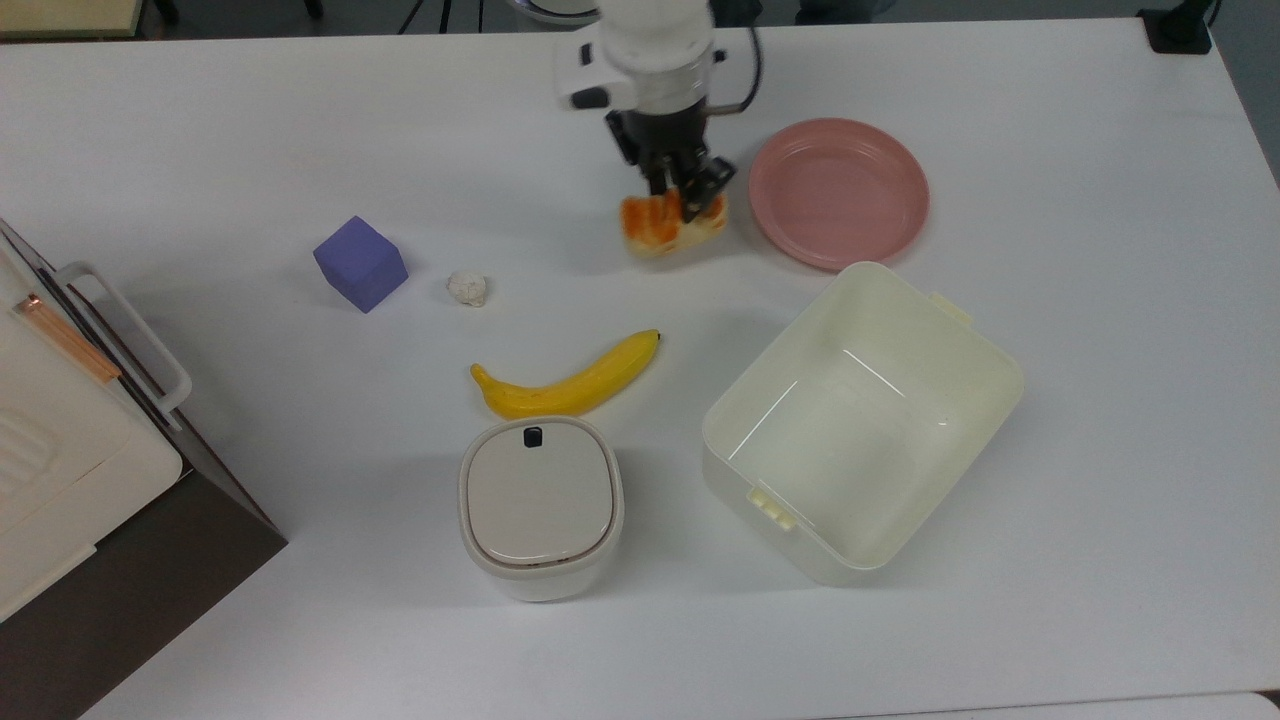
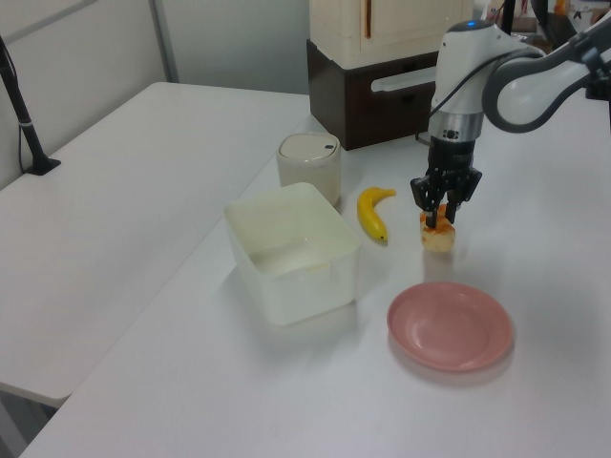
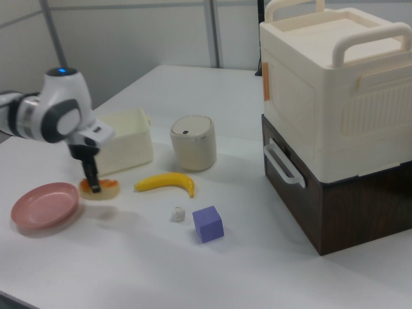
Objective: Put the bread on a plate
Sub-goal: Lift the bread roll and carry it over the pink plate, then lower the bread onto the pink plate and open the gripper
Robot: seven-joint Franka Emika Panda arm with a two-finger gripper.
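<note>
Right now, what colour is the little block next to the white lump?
Purple. The block shows best in the top view.

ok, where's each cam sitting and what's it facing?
Top view: high overhead, looking down at the table; arm's wrist and hand enter from the top edge.
Left view: raised, beyond the plate end, facing the stacked boxes; forearm and hand show.
Right view: low, at the boxes' end, facing back; wrist and hand show.
All share the bread.
</note>
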